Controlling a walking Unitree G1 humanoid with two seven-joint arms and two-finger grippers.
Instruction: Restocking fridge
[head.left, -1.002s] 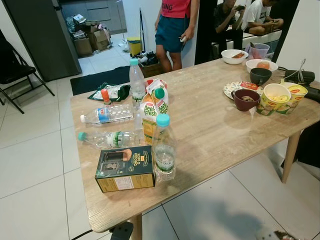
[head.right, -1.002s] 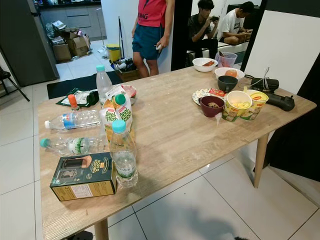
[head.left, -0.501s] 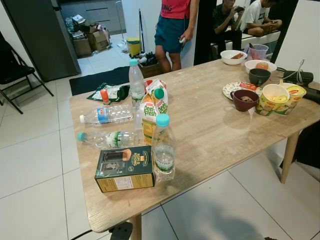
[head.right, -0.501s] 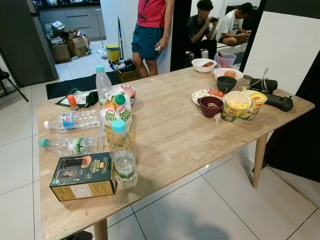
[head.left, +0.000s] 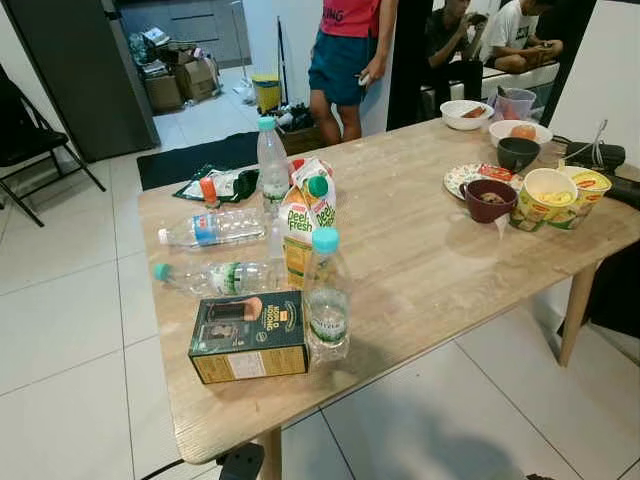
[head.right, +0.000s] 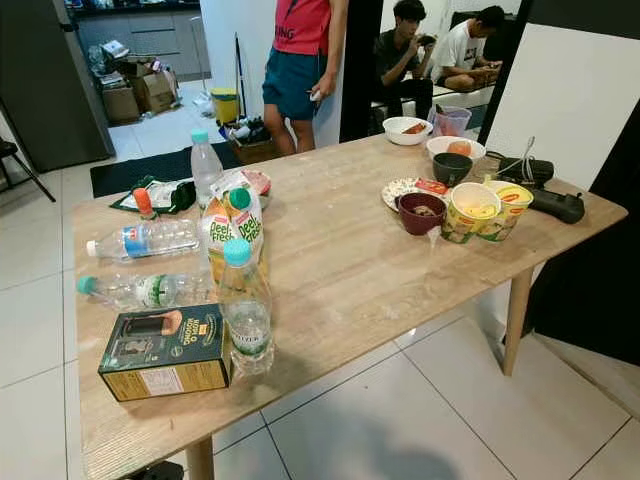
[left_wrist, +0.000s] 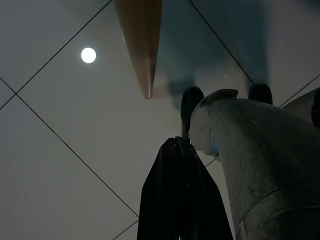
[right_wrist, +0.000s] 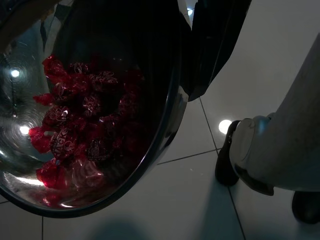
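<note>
— Where was the stock?
— At the table's (head.left: 420, 250) left end: box (head.left: 248, 337), water bottles (head.left: 215, 228), juice cartons (head.left: 305, 225). The left gripper (left_wrist: 175, 145) hung near the floor (left_wrist: 75, 150), fingers pressed together, empty.
— And the right gripper (right_wrist: 200, 75)?
— It looked pinched on a steel bowl's (right_wrist: 170, 130) rim. I'd have kept it level, lest the sweets (right_wrist: 85, 120) spill.

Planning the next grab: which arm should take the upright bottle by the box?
Left, probably: the left gripper hangs empty, the right gripper holds a steel bowl, and the bottle stands leftward.
</note>
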